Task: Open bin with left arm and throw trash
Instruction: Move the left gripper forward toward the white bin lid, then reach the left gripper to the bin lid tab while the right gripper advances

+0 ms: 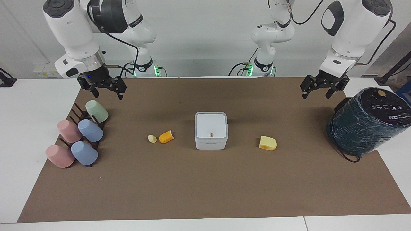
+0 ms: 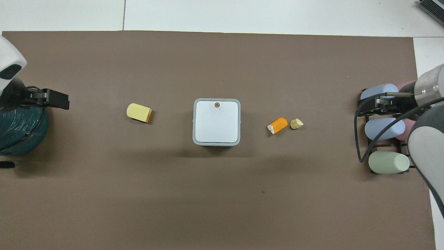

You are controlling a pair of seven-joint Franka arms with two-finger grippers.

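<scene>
Well away from the closed small white square plastic bin (image 1: 211, 130), the left gripper (image 1: 323, 88) and right gripper (image 1: 104, 87) hover released, empty.

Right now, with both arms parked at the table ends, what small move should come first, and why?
Probably swing the open left gripper from above the dark green cylinder over to the bin. Its lid is shut, all three scraps lie on the mat, and the open right gripper waits over the cup rack.

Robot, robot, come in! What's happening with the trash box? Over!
Left tool and right tool open, raised, empty. Small white square plastic bin lid shut; three foam scraps lying beside it. Nothing blocking it.
</scene>
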